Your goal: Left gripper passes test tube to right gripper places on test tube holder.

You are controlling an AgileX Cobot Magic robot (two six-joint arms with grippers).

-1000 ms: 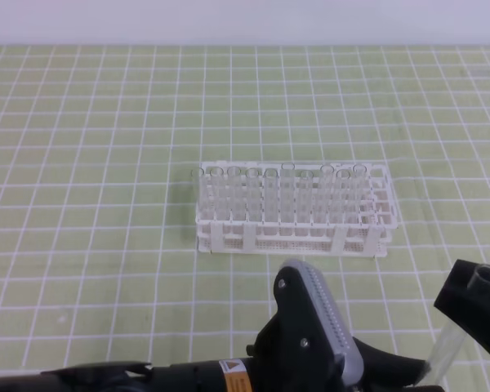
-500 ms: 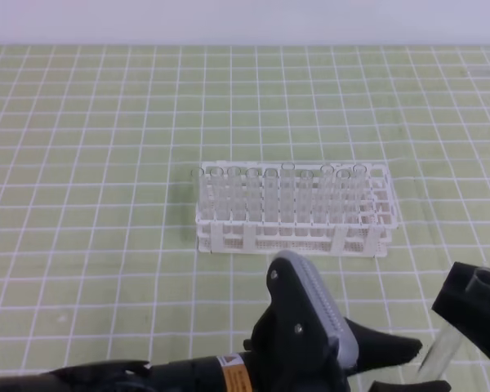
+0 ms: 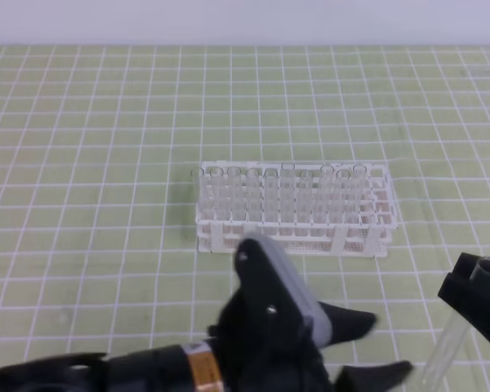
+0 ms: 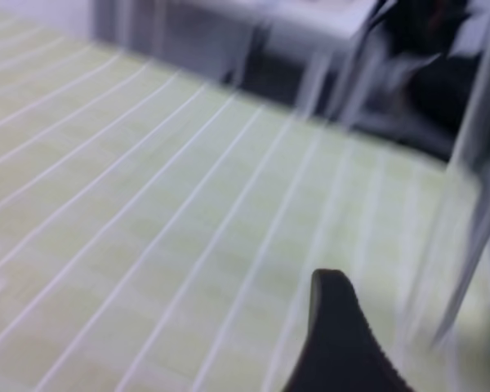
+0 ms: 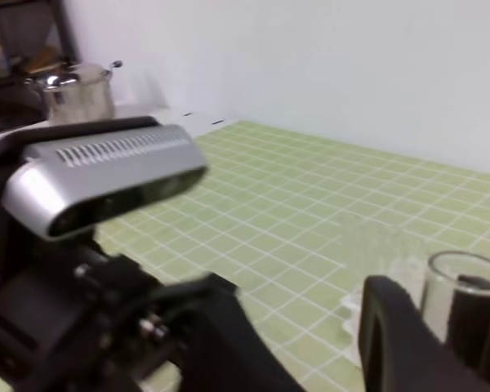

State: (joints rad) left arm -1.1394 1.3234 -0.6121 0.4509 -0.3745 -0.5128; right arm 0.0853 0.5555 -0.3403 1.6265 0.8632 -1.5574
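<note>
Clear test tube (image 3: 461,327) clamped in right tool (image 3: 474,304); left tool (image 3: 367,347) wide; white test tube holder (image 3: 294,208) visible overhead and in right wrist view.

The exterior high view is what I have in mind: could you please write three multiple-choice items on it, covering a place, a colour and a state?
1. Where does the test tube holder stand?
A. At the left edge of the green grid mat
B. Near the middle of the mat, beyond the left end effector
C. Under the right end effector

2. What colour is the holder?
A. Blue
B. Red
C. White

3. What is the state of the single test tube outside the holder?
A. Held by the right end effector
B. Held by the left end effector
C. Lying flat on the mat

Answers: 1 B, the holder sits mid-mat behind the left end effector. 2 C, its lattice is white. 3 A, the tube passes through the right end effector at the right edge, while the left jaws are spread and empty.
</note>
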